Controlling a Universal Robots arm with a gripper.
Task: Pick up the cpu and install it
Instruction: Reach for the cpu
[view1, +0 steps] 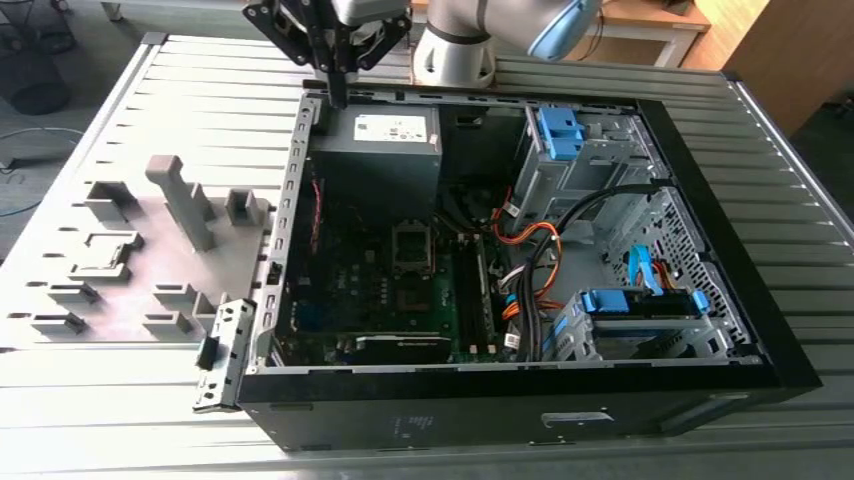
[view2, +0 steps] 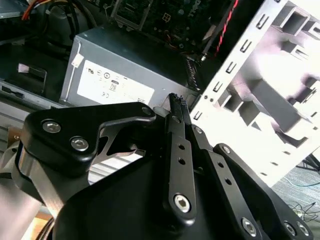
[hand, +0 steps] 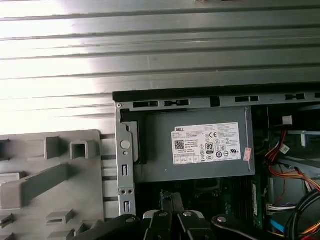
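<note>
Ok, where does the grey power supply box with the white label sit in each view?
Exterior view: the power supply box sits in the far corner of the case, on the exterior view's left.
Second wrist view: the box lies just beyond the gripper, label facing the camera.
First wrist view: the box lies inside the case, label showing.
Shared landmark: the slotted metal case rail beside it.

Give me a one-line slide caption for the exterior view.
The gripper hovers over the edge of the open computer case beside the grey power supply, fixture tray on the exterior view's left.
</note>
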